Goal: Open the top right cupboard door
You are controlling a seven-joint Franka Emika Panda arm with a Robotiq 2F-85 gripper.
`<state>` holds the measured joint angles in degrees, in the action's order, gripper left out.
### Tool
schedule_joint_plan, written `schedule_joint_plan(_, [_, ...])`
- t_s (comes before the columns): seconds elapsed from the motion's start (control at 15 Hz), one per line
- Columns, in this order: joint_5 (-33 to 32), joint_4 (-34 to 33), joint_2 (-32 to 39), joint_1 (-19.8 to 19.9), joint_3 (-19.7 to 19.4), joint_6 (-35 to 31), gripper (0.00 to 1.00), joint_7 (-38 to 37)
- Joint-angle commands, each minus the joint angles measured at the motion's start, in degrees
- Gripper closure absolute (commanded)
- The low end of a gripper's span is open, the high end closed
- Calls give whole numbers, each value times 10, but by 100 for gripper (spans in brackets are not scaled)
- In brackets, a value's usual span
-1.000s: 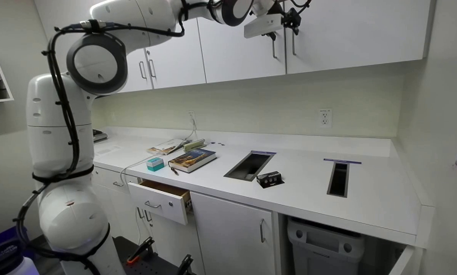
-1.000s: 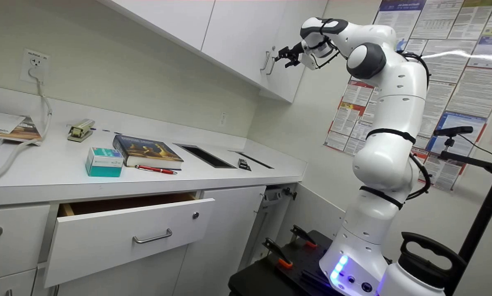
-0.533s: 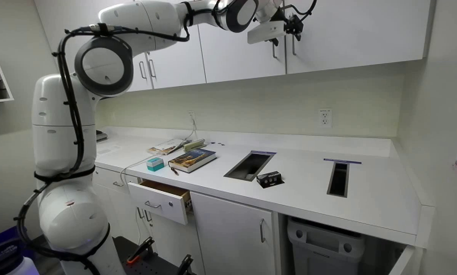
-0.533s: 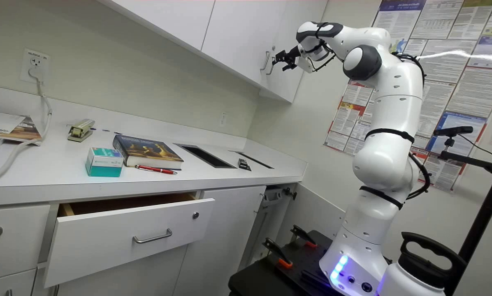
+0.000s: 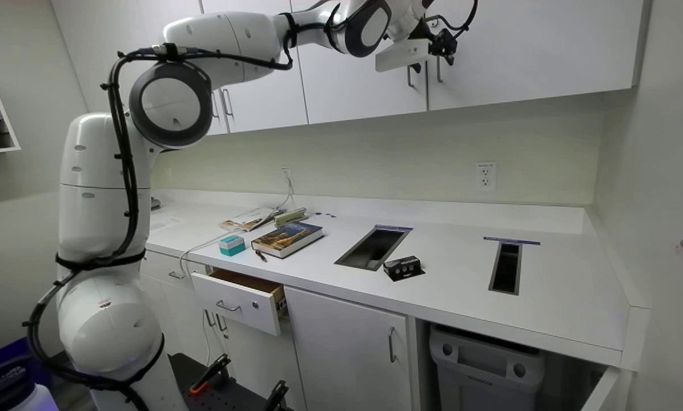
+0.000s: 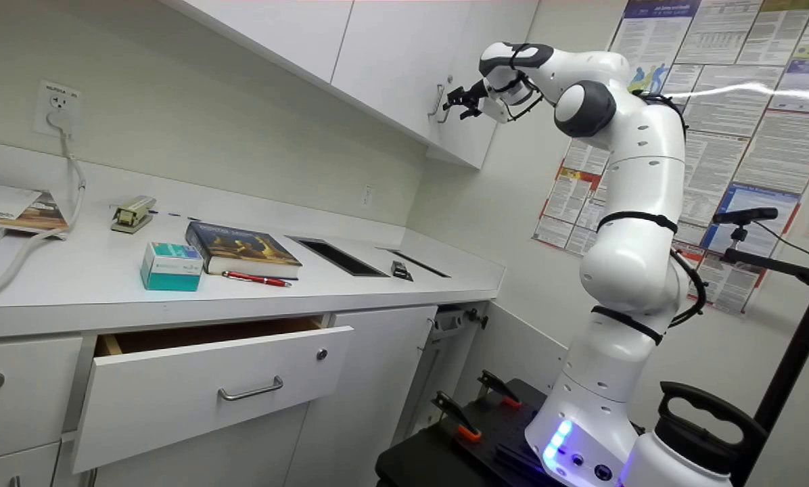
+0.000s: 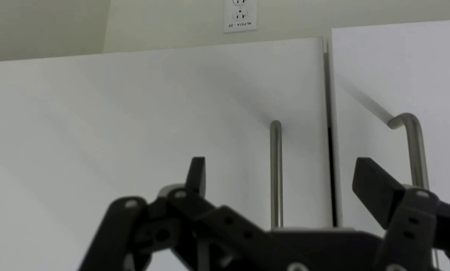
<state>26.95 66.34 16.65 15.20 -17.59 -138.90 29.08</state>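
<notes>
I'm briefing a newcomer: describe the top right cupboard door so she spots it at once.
Above the white counter run wall cupboards. The top right cupboard door is the rightmost, flat and white. Unlike its narrower neighbour, it has its silver bar handle near its left edge.

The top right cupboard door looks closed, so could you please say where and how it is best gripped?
Probably by the middle of its handle, coming straight from the front. The handle is a slim upright bar standing off the door, and in the wrist view it lines up with the open gripper, which could shut on it from both sides.
</notes>
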Motion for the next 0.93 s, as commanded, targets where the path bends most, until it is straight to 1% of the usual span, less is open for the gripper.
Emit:
schedule_joint_plan(0.0, [0,-40,31,2,-3,-9,0,-24])
schedule_joint_plan(0.27, [1,-63,53,6,-5,-2,0,-34])
schedule_joint_plan(0.33, [3,-68,56,7,-4,-1,25,-34])
schedule_joint_plan(0.4, [3,-73,60,8,-4,-1,28,-34])
schedule_joint_plan(0.47, [3,-77,63,8,-4,0,34,-35])
schedule_joint_plan(0.53, [3,-81,65,9,-4,0,44,-38])
schedule_joint_plan(0.67, [1,-88,70,10,-5,2,58,-40])
schedule_joint_plan(0.87, [0,-96,73,12,-6,2,81,-42])
